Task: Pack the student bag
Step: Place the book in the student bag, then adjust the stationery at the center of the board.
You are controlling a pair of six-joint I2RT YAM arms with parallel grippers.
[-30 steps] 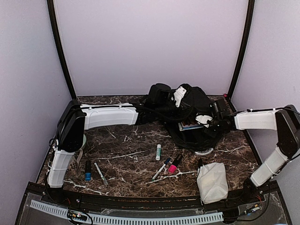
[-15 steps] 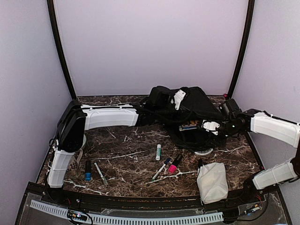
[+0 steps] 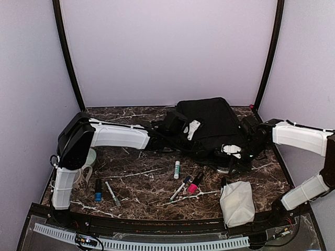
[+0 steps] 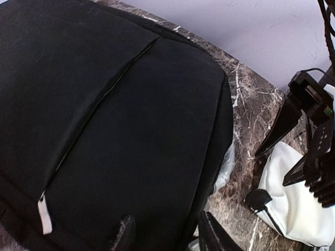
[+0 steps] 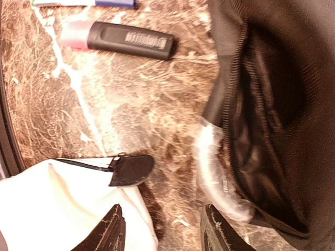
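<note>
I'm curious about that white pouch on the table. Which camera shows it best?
The top camera: the whole white pouch lies in view, near the table's front edge. The right wrist camera shows only one end with its black tab; the left wrist camera, only a cut-off piece.

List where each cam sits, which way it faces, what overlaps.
Top external: above, behind the bases, looking down on the table; left arm, right arm at the student bag.
Left wrist: over the bag, looking down its zippered panel; left gripper at bottom.
Right wrist: low beside the bag, facing the table; right gripper at bottom.
Shared: white pouch, all three.
</note>
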